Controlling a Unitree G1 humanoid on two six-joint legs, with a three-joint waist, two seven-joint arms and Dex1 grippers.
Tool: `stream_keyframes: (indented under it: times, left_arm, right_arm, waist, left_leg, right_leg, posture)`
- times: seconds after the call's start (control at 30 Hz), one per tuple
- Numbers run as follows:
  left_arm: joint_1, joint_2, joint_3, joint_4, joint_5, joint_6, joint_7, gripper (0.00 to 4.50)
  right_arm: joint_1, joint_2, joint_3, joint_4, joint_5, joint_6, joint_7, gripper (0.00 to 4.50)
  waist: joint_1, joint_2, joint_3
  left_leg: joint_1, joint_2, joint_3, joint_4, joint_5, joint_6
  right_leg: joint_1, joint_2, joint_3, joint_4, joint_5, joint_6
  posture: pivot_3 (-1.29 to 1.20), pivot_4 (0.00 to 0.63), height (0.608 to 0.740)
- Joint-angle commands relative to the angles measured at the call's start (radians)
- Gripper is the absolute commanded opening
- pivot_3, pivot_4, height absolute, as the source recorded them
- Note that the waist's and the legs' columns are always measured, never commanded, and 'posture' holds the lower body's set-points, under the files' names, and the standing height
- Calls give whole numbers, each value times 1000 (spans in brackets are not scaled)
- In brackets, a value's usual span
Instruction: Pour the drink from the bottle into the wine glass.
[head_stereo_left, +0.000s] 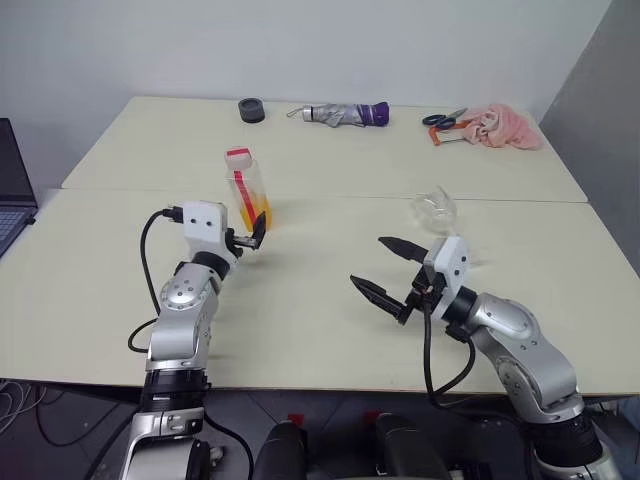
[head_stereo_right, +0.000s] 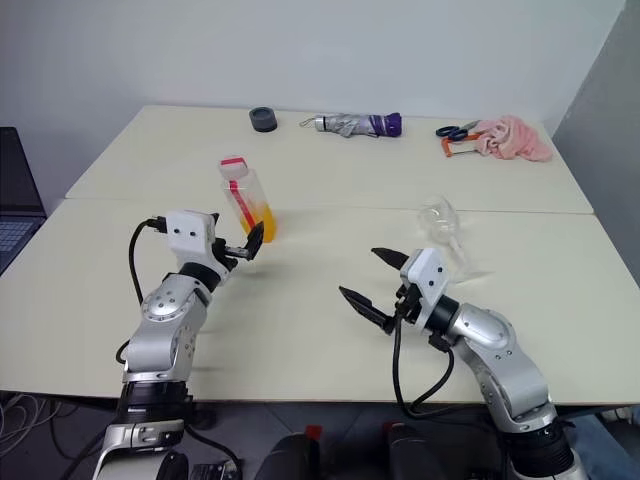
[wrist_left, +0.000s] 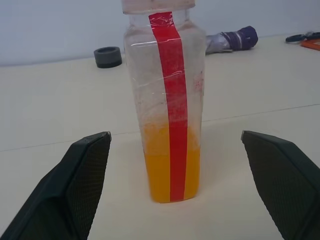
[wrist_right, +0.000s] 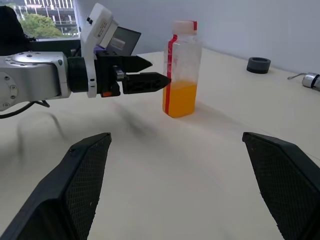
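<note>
Clear plastic bottle (head_stereo_left: 249, 190) upright on the cream table (head_stereo_left: 330, 330), capped red and white, red stripe down its side, orange drink (wrist_left: 170, 165) filling the lower 1/3. Clear stemmed wine glass (head_stereo_left: 436, 209) well to the bottle's right, seemingly empty. Left gripper (head_stereo_left: 255, 236) spread, fingertips just short of the bottle. Right gripper (head_stereo_left: 386, 268) spread, near the glass, holding nothing
</note>
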Motion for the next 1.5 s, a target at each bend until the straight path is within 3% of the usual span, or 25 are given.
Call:
stream_keyframes:
  times: [0.03,0.97,1.5]
  left_arm:
    - [-47,11,7,19,1,-12,1,4467]
    - [-366,7,4,382,44,-115,55,4467]
    - [-405,-10,-3,408,61,-99,105,4467]
  right_arm:
    - [-24,4,0,-16,3,-3,7,4500]
    - [-59,39,30,-8,-10,16,10,4500]
    - [-107,63,19,7,-15,2,1,4500]
  waist:
    - [0,0,0]
    - [0,0,0]
    - [0,0,0]
  left_leg:
    - [0,0,0,0,0,0]
    - [-1,-1,-2,0,0,0]
    - [-2,-1,-3,0,0,0]
  right_leg:
    - [0,0,0,0,0,0]
    - [0,0,-2,0,0,0]
    - [0,-1,-3,0,0,0]
  posture:
    - [0,150,740]
    - [0,150,740]
    - [0,150,740]
